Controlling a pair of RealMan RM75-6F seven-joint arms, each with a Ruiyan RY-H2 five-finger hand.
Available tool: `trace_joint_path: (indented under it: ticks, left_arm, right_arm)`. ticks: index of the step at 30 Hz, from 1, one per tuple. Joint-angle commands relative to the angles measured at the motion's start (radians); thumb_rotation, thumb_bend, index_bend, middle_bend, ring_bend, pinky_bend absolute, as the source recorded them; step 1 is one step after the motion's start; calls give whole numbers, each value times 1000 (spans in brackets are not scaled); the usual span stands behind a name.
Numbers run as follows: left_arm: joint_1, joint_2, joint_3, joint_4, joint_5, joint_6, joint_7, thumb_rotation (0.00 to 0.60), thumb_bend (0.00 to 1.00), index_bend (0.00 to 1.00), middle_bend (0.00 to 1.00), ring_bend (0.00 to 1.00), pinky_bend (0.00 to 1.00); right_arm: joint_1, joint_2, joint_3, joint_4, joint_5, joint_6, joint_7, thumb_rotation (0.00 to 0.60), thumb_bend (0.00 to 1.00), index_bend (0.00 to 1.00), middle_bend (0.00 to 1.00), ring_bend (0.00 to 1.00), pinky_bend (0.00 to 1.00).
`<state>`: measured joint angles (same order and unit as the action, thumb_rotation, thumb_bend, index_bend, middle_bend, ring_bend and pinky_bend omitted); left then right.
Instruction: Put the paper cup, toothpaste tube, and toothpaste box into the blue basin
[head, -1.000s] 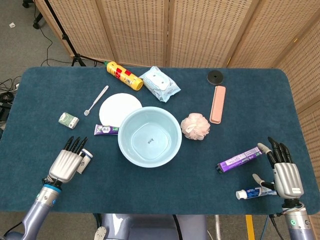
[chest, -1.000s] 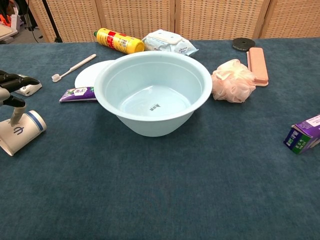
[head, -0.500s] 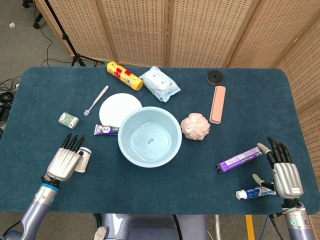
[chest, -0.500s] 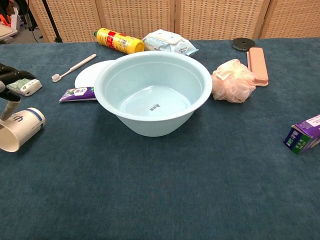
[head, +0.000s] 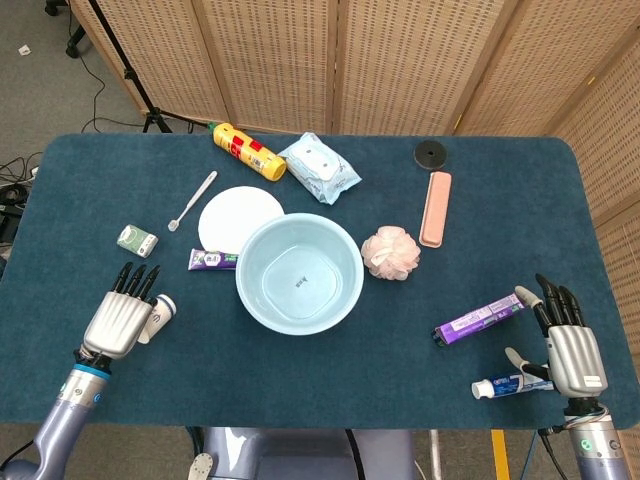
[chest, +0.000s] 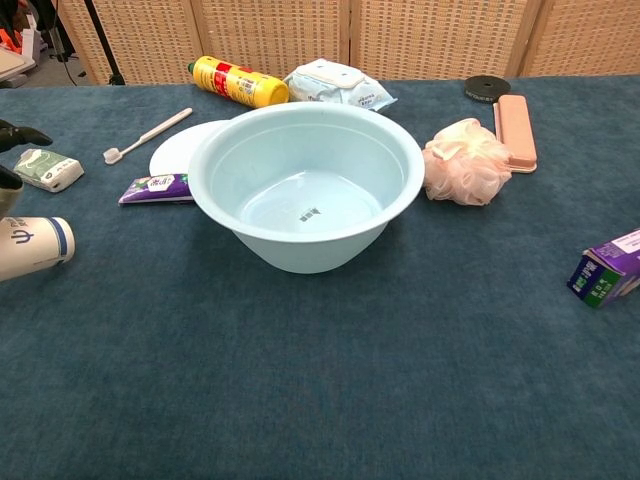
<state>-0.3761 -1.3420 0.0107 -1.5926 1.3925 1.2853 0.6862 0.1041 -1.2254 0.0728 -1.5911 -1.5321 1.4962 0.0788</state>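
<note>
The light blue basin (head: 299, 272) (chest: 305, 185) stands in the middle of the table with nothing in it. A white paper cup (head: 160, 312) (chest: 35, 245) lies on its side against the thumb side of my left hand (head: 120, 320), whose fingers stretch forward without wrapping it. A purple toothpaste tube (head: 213, 260) (chest: 155, 187) lies just left of the basin. The purple toothpaste box (head: 478, 318) (chest: 608, 268) lies at the right, ahead of my right hand (head: 572, 350). That hand is spread flat, its thumb beside a white and blue tube (head: 500, 386).
A white plate (head: 240, 212), toothbrush (head: 193, 199), yellow bottle (head: 249, 151) and wipes pack (head: 319, 167) lie behind the basin. A pink sponge ball (head: 391, 252), pink case (head: 436, 207) and black disc (head: 429, 153) are to its right. A small green packet (head: 137, 240) sits ahead of my left hand.
My left hand has drawn back to the left. The paper cup has shifted left with it and turned, so it now lies crosswise with its mouth pointing left.
</note>
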Motion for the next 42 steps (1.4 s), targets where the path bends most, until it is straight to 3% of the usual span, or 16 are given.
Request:
trace_joint_path:
  ticks: [1,9,19,27,37,42]
  left_arm:
    - [0,15,-14,-16,1,9,-12,600,392,694,151,107,90]
    - [-25,86,-68,-121,14,28,13,600,399,701,153,108,90]
    - [-134,112,-191,-295,-75,-32,151,600,396,702,158,108,89]
    - [-282,10,-287,-334,-219,-91,310,600,394,702,162,108,90]
    - [-433,-163,-321,-243,-335,-109,417,600,387,702,162,108,89]
    - [-475,-202,-331,-207,-358,-111,424,600,369,702,162,108,90]
  right_arm:
    - [0,-1,1,0,0,0,1,600,208,146,0,0,0]
    - [2,-1,2,1,0,-1,5,600,205,147,0,0,0]
    - [4,3,14,9,26,-12,39,600,205,146,0,0,0]
    - [8,8,26,29,52,-28,93,600,206,146,0,0,0]
    - [9,12,40,56,88,-50,146,600,205,146,0,0,0]
    - [11,11,44,64,95,-56,153,600,206,147,0,0,0]
